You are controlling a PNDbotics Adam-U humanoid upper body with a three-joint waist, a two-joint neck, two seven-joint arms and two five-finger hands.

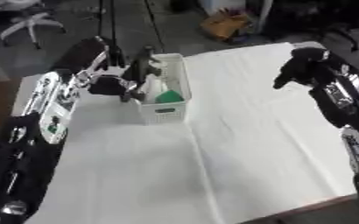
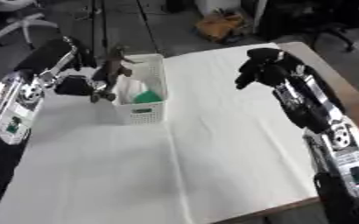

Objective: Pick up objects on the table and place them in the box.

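Box [image 1: 166,109] sits on the white bench [image 1: 244,144], something green inside. Left hand [image 1: 140,72] hangs over the box; I cannot tell its fingers. Right hand [image 2: 253,70] is curled, well apart from the box.

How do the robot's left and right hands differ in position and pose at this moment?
The left hand is at the white box, over its left rim; the right hand hangs above bare white table, far from the box. The left hand's fingers point sideways toward the box, whereas the right hand's fingers are curled and hold nothing. Both are black.
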